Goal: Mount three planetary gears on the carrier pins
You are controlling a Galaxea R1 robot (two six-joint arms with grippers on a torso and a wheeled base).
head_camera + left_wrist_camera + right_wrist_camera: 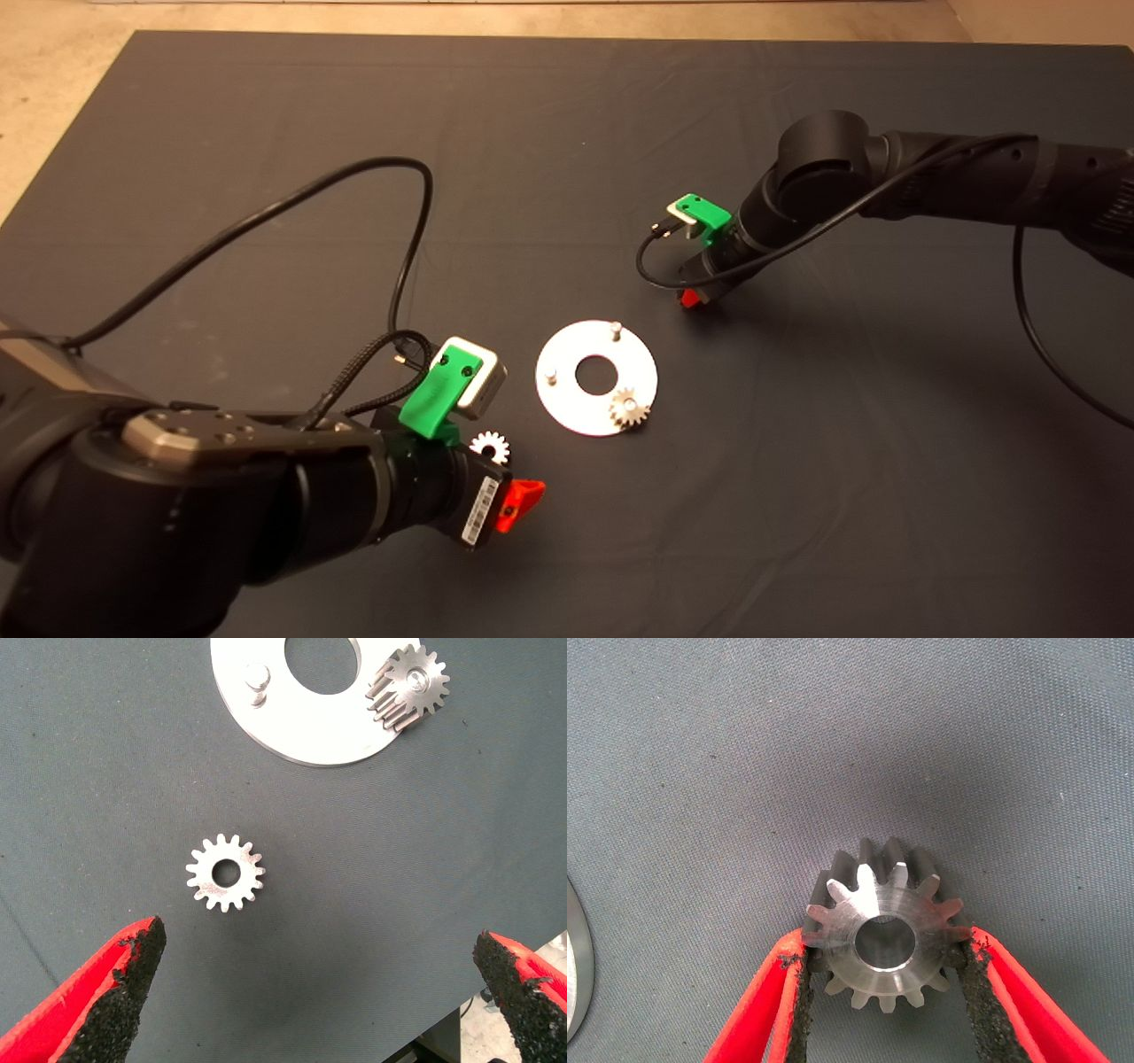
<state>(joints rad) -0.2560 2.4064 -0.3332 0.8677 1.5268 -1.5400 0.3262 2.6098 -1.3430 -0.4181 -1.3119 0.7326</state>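
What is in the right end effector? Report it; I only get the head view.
Observer: A planetary gear, clamped in the right end effector, with only mat behind it.
Operator: Now give me the left end effector.
Observer: The left end effector is open, its fingers wide apart. A loose gear lies flat on the mat ahead of them, untouched.

Left arm: extended in from the left edge, wrist angled down over the mat.
Left gripper (319, 992): held well above the mat, fingers spread wide apart, nothing gripped.
Right arm: reached in from the right edge, elbow bent, wrist pointed down.
Right gripper (881, 992): fingers (766, 1010) closed on a gear (881, 930), pads pressed against its two sides.
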